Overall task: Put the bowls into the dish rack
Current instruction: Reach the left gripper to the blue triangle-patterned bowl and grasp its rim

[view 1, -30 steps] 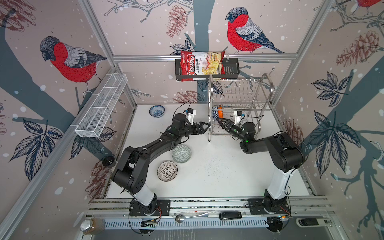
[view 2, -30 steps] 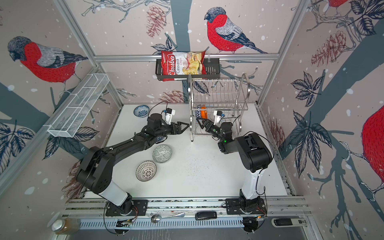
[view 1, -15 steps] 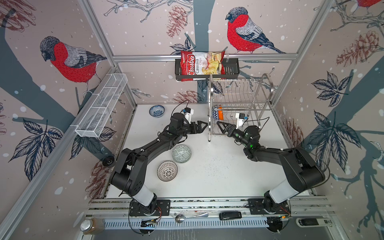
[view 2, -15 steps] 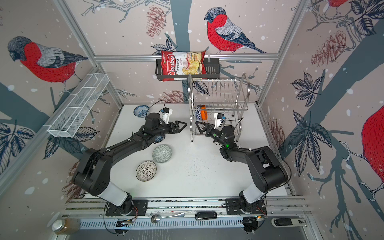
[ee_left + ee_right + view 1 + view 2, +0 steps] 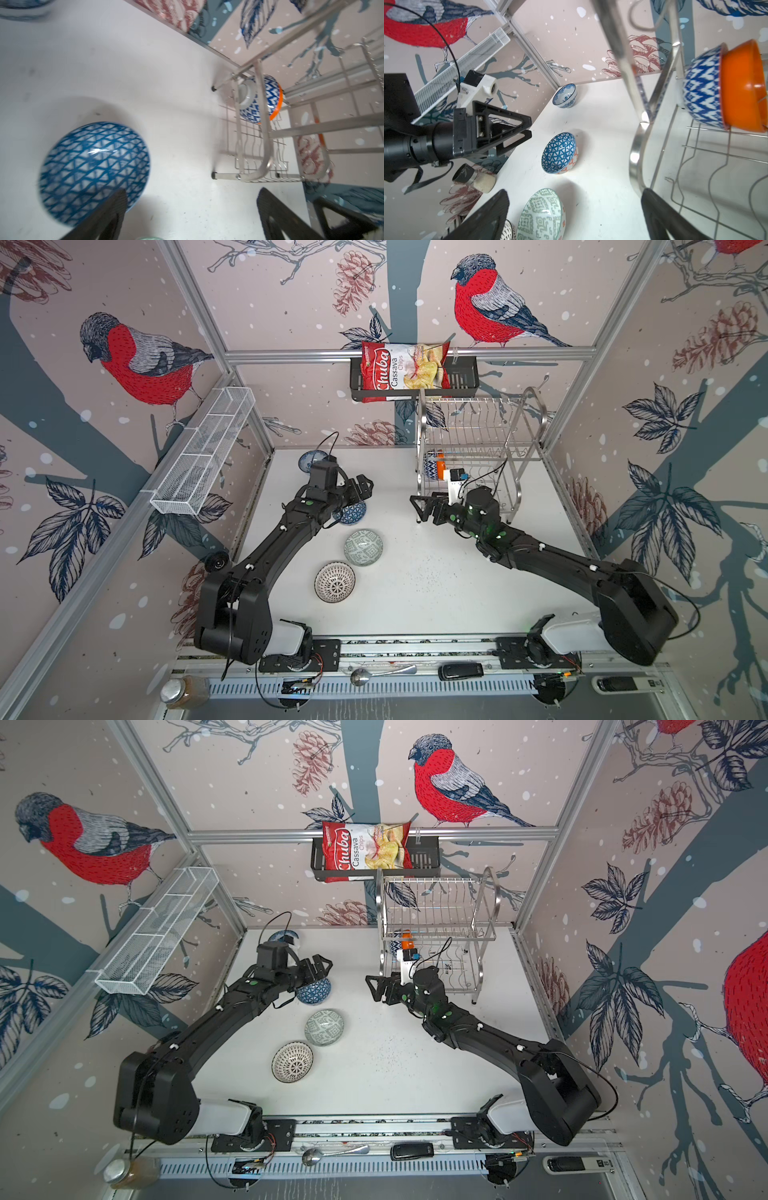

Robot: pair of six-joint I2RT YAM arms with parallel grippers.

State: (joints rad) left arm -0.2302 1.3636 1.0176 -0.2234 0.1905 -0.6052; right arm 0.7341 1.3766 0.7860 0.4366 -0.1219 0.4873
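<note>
The dish rack [image 5: 478,456] [image 5: 436,928] stands at the back right. An orange bowl [image 5: 439,466] [image 5: 741,87] and a blue zigzag bowl [image 5: 259,97], nested together, rest on edge in its lower tier. On the table are a blue-floral bowl [image 5: 309,460], a blue triangle bowl [image 5: 351,514] [image 5: 93,162], a grey-green bowl [image 5: 363,547] [image 5: 540,216] and a black-dotted white bowl [image 5: 334,582]. My left gripper [image 5: 365,485] [image 5: 191,193] hangs open above the triangle bowl. My right gripper [image 5: 419,506] [image 5: 575,193] is open and empty just left of the rack's front leg.
A chips bag [image 5: 403,369] sits in a black basket on the back wall. A white mesh basket [image 5: 203,456] hangs on the left wall. A small shaker [image 5: 216,562] lies at the table's left edge. A spoon [image 5: 374,674] and a remote [image 5: 461,670] lie on the front rail.
My right gripper has drawn back out of the rack's lower tier toward the table's middle, empty. My left gripper has shifted left, over the triangle bowl.
</note>
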